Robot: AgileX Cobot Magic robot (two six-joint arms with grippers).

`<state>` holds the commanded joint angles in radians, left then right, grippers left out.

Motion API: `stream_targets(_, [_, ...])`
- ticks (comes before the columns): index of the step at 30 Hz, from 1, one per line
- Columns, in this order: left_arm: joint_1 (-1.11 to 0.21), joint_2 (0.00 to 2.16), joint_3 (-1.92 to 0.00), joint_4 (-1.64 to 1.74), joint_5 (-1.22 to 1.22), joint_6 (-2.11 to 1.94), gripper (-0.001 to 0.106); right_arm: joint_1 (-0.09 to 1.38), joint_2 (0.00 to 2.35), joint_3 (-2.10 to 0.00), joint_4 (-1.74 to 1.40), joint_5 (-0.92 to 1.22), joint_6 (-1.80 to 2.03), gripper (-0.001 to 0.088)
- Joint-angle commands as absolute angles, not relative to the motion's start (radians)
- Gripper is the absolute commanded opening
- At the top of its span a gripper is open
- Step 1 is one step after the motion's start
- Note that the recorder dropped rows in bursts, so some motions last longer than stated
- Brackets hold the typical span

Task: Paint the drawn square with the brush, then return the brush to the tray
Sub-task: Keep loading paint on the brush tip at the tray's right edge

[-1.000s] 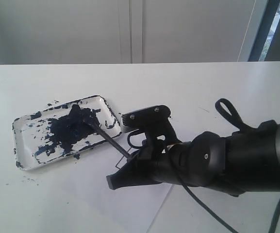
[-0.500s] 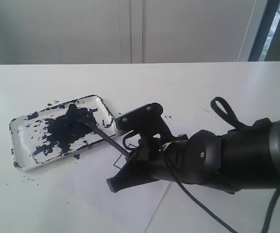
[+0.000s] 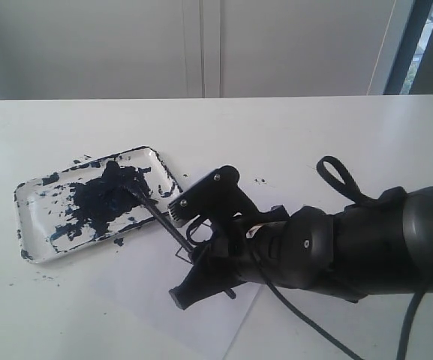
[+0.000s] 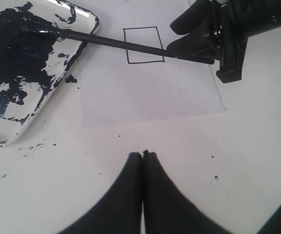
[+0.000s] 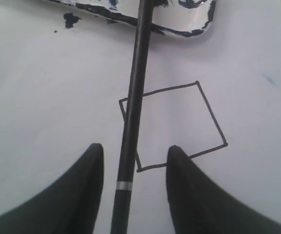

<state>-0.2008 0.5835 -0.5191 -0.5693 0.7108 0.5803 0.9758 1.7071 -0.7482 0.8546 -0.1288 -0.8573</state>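
The brush (image 5: 133,112) lies loose between the two fingers of my open right gripper (image 5: 135,147), touching neither. Its paint-coated tip rests in the tray (image 3: 40,201), and its black handle (image 3: 163,221) slants over the tray's rim onto the paper. The drawn square (image 5: 179,124) is a thin black outline with a white inside, and the handle crosses one edge of it (image 4: 142,56). In the exterior view my right gripper (image 3: 205,277) hangs low over the paper and covers most of the square. My left gripper (image 4: 143,153) is shut on nothing above bare table.
The white paper sheet (image 4: 150,92) lies beside the tray. Dark paint specks (image 4: 72,78) dot the table around the tray. A black cable loop (image 3: 336,172) stands up from the right arm. The table's far edge meets a white wall.
My right gripper's jaws have opened and let go of the brush handle. The gripper has tipped lower toward the paper. The tray has slid slightly left.
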Motion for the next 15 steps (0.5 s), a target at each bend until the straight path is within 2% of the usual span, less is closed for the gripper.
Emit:
stream_targets(9, [-0.201, 0.583, -0.519, -0.569, 0.711, 0.580, 0.000, 0.976, 1.758, -0.748, 0.855, -0.136, -0.857, 0.0403])
stream_targets(15, [-0.201, 0.583, -0.519, -0.569, 0.711, 0.580, 0.000, 0.976, 1.758, -0.748, 0.855, -0.134, -0.857, 0.0323])
